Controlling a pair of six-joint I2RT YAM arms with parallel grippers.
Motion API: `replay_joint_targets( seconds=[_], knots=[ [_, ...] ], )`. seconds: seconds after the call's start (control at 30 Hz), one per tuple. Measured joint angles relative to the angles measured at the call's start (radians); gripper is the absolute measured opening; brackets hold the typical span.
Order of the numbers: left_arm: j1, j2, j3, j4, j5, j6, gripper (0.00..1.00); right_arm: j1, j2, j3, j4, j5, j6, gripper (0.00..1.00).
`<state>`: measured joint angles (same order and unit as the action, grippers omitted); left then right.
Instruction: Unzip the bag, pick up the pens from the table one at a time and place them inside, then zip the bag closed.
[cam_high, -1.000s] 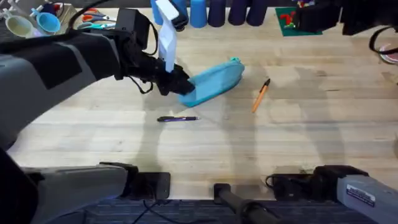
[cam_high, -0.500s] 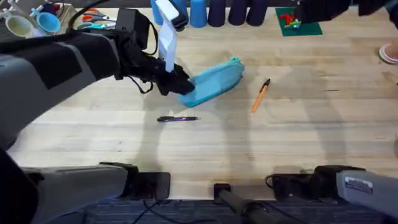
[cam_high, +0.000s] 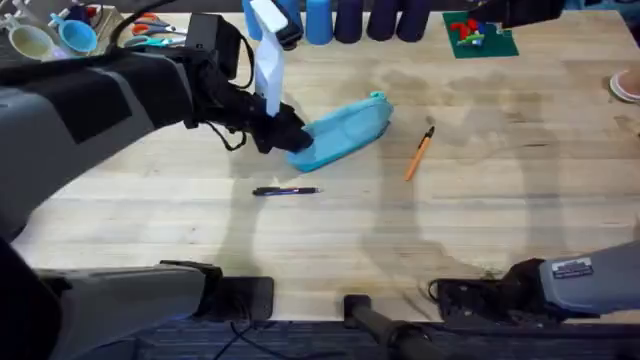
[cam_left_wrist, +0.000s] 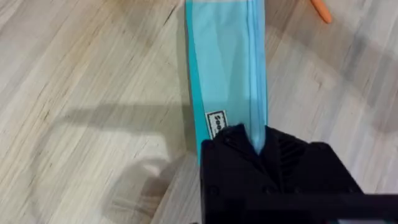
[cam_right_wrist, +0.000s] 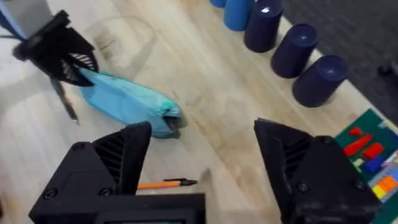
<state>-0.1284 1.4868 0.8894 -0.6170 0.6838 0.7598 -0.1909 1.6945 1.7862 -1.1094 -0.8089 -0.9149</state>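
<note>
Butcher-block table (cam_high: 500, 230) carries the bag (cam_high: 345, 130) near its middle, lying on a slant, with its zipper shut along the top as the left wrist view shows. The left gripper (cam_high: 280, 132) is clamped on the bag's near end, pinning it. The orange pen (cam_high: 419, 152) lies just beside the bag on its right; the dark pen (cam_high: 286, 191) lies a little nearer the bases than the bag. The right gripper (cam_right_wrist: 202, 155) hangs high with its fingers spread wide, holding nothing, the bag's teal pull (cam_right_wrist: 174, 122) well off to its side. Likely risks: the small pull slips from the fingers, or tugging it drags the soft fabric out of the left grip and bunches the zipper; the shifting bag could also knock the orange pen rolling.
</note>
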Motion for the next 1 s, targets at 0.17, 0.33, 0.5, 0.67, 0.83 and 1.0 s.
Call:
replay_joint_targets(
  seconds=[0.17, 0.33, 0.5, 0.67, 0.83, 1.0],
  knots=[
    [0.0, 0.0, 0.0, 0.0, 0.0, 0.0, 0.042, -0.035, 0.021, 0.001, 0.011, -0.006, -0.039, 0.995],
    [0.0, 0.0, 0.0, 0.0, 0.0, 0.0, 0.042, -0.034, 0.021, 0.003, 0.136, -0.031, -0.059, 0.995],
    [0.0, 0.0, 0.0, 0.0, 0.0, 0.0, 0.042, -0.007, 0.023, 0.005, 0.227, -0.046, -0.078, 0.996],
    [0.0, 0.0, 0.0, 0.0, 0.0, 0.0, 0.042, 0.008, 0.056, 0.012, 0.218, -0.054, -0.113, 0.995],
    [0.0, 0.0, 0.0, 0.0, 0.0, 0.0, 0.042, 0.007, 0.117, 0.012, 0.149, -0.053, -0.247, 0.995],
    [0.0, 0.0, 0.0, 0.0, 0.0, 0.0, 0.042, 0.007, 0.158, 0.012, 0.051, -0.098, -0.414, 0.995]
  ],
)
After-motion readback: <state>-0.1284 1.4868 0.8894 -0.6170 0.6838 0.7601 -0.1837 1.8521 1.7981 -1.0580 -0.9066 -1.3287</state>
